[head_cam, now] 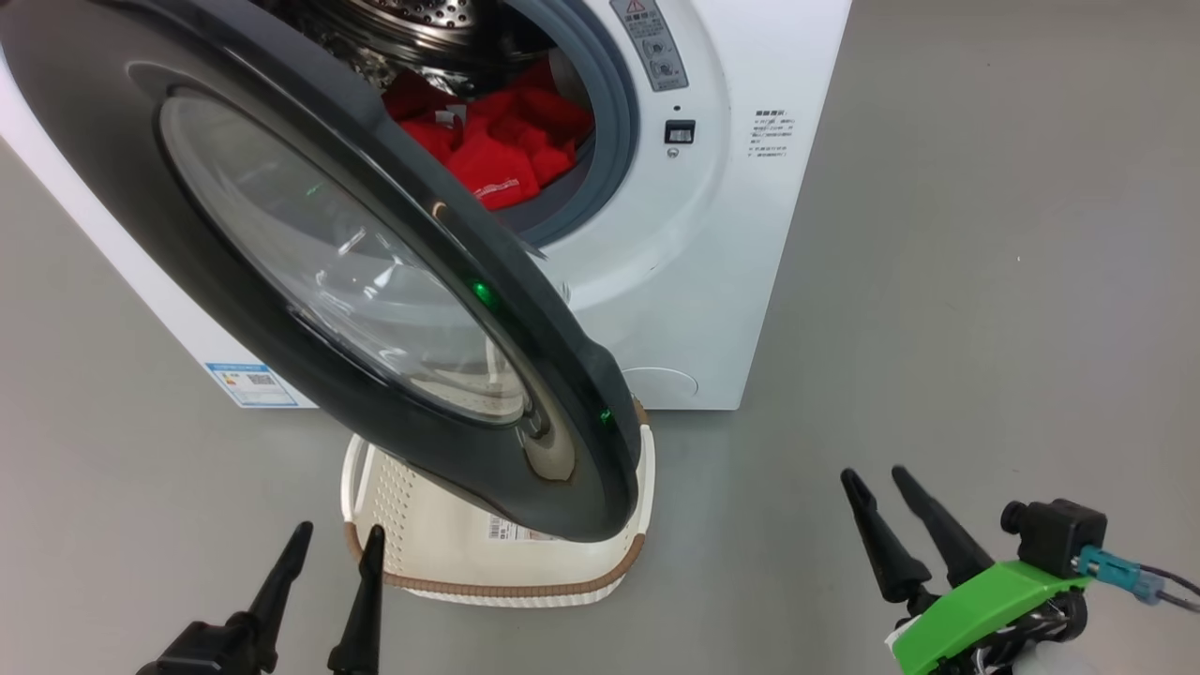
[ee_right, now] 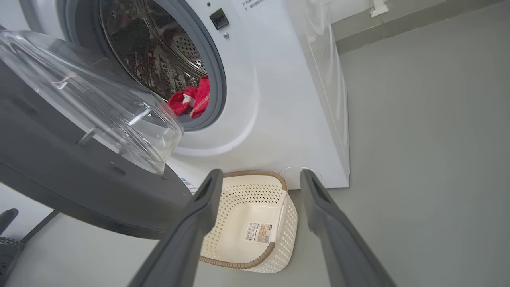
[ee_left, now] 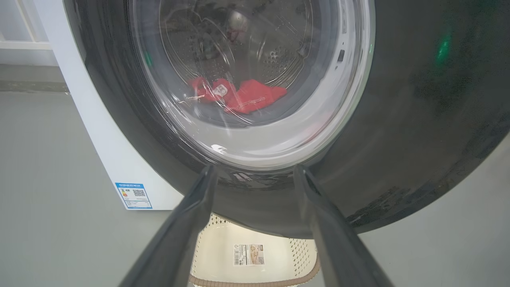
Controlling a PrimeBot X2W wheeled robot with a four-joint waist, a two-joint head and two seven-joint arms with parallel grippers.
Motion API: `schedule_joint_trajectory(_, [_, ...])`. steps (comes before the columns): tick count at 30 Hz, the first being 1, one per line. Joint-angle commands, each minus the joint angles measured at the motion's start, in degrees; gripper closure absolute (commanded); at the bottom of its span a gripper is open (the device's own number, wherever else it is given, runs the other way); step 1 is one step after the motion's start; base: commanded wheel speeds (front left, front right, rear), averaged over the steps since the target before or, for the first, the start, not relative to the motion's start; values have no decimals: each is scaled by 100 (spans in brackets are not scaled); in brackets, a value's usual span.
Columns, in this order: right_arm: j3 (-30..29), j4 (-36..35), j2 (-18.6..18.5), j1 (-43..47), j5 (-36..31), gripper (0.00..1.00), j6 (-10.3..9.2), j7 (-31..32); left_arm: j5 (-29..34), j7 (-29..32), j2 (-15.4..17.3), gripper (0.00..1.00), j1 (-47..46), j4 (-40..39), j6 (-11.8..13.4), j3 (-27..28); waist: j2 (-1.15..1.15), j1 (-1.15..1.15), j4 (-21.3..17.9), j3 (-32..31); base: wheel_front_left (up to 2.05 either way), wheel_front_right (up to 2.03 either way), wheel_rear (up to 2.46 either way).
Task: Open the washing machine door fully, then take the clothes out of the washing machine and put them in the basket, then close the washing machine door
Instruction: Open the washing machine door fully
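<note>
I am holding my left tool [head_cam: 339, 530] released, its two fingers spread and gripping nothing, well above the floor [head_cam: 984, 328] in front of the door's lower part; my right tool [head_cam: 875, 472] is likewise staying released and empty, well off to the basket's right; the washing machine door [head_cam: 328, 262] is standing partly open, reaching out from the left side of the washing machine [head_cam: 731, 234] and overhanging the basket's far half; it seems to be hanging just above the brown rim, though I cannot tell whether they are touching; the clothes [head_cam: 492, 141] are lying bunched inside the drum, against the grey rubber ring; the basket is sitting on the floor at the machine's foot, its paper label showing.
</note>
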Motion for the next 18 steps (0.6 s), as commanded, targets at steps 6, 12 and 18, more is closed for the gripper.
schedule_joint_trajectory(6, [-617,-465,308,469,-1279,0,44,-76,12,-71,82,0,-95,-109,-31,185,0,0,22,13,0,0,0])
schedule_joint_trajectory(12, [-1169,-799,591,713,-2089,0,44,-76,15,-71,91,0,-113,-120,-31,186,0,0,38,27,0,0,0])
schedule_joint_trajectory(18, [-1727,-1210,853,1017,-2861,0,44,-76,25,-71,99,0,-131,-135,-31,171,0,0,66,40,0,0,0])
